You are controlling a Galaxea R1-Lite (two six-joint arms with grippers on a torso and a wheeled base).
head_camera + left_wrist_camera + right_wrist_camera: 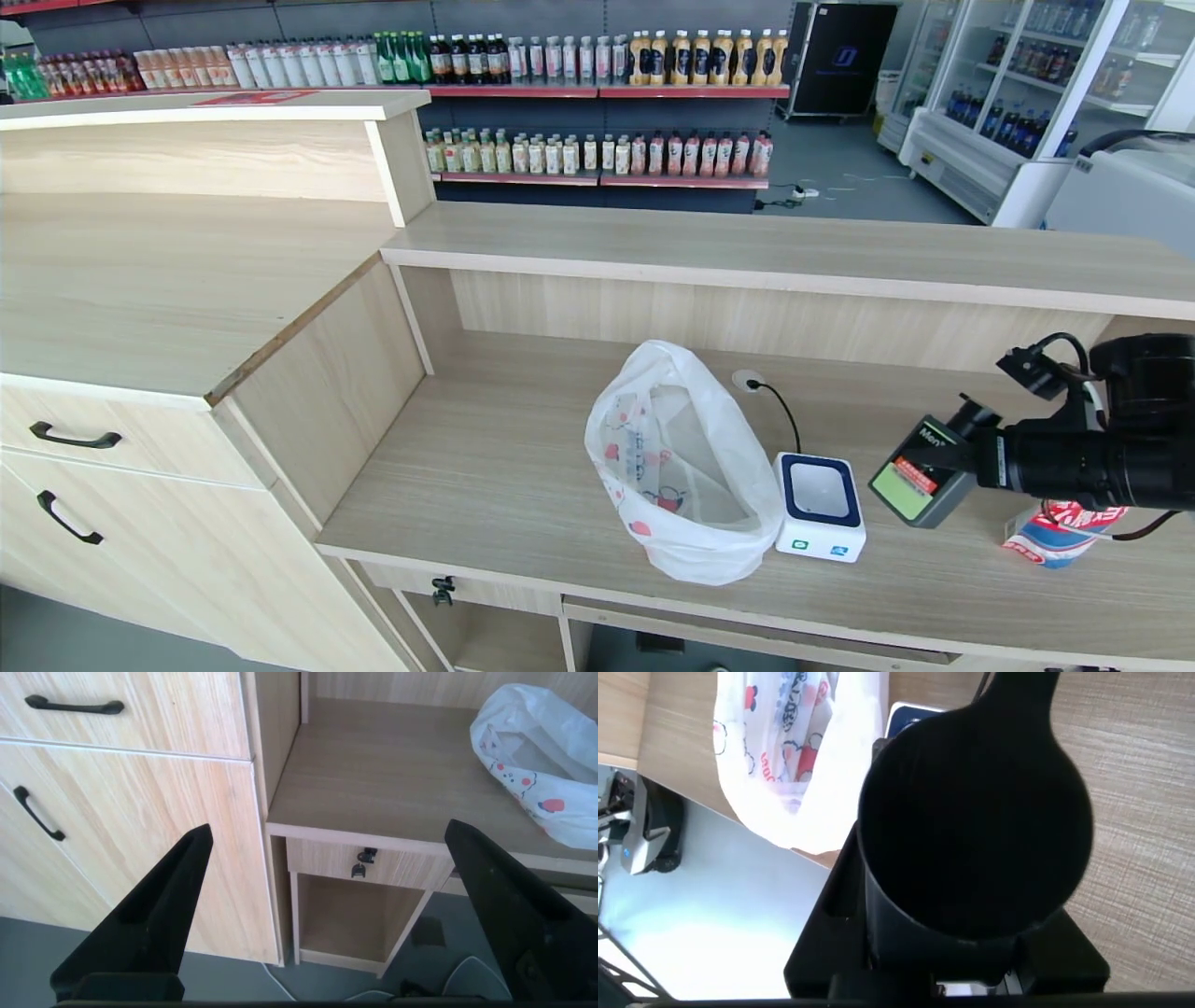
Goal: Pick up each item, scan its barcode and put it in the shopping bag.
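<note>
Am clamping dark bottle point(920, 476) in my right gripper point(963, 446), labelled face tilting toward barcode scanner point(822, 504) nearby; judging scan step in hand, bagging not yet done. Shopping bag point(681, 467) standing open on counter point(485, 467) just beside scanner, mouth ready for drop. My left gripper point(329, 829) held up above counter height, jaws spread wide, holding nothing. Red-and-blue packet point(1060, 543) lying under my right arm, likely next.

Wooden counter point(523, 467): lying pale, in two tiers. Drawer cabinet point(140, 485): standing at the counter's left end, showing black handles. Small key point(442, 590): hanging under the counter's front edge. Bottle shelves point(597, 154): running behind the counter. Glass-door coolers point(1008, 84): standing beyond its right end.
</note>
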